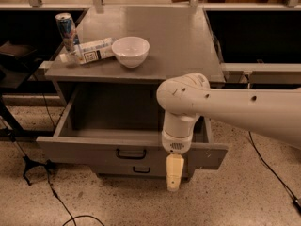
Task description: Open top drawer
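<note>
Your top drawer (84,147) stands pulled out toward the near side from under the cabinet top (178,41). Its long front runs left to right, and its handle (130,153) faces near. The gripper (173,173) hangs before the front's right part, pointing down; you cannot tell whether it is apart or together.

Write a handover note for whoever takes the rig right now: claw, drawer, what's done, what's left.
Claw: hangs pointing down in front of the top drawer, right of its handle and not on it. Contact with the drawer front can't be judged.
Top drawer: pulled well out, grey inside exposed.
Lower drawer: shut.
Cabinet top: can, bottle on its side, white bowl.
Done: the opening looks finished.
Left: probably only to back the arm away without bumping the drawer front.
</note>
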You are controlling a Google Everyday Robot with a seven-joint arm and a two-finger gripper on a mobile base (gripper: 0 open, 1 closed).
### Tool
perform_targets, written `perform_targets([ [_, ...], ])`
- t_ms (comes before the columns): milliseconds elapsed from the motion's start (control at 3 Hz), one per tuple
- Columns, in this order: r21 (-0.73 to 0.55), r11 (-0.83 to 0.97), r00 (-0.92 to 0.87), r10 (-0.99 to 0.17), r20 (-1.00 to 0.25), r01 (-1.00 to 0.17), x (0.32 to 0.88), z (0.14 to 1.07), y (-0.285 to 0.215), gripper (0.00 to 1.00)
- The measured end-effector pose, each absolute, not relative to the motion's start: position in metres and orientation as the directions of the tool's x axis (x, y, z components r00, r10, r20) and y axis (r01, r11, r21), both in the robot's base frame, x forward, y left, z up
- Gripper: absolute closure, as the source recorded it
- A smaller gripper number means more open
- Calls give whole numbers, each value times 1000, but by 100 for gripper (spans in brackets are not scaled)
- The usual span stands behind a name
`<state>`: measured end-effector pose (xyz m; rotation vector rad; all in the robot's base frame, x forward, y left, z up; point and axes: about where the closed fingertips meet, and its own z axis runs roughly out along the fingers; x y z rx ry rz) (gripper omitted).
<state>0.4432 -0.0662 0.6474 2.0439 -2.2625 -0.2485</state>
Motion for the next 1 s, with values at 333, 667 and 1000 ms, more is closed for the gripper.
perform_targets([
  [333, 203, 85, -86, -996, 1, -976, 428, 649, -85, 0],
  [667, 213, 78, -68, -996, 53, -974, 411, 660, -103, 0],
  [1000, 223, 64, -45, -995, 87, -973, 396, 670, -115, 0],
])
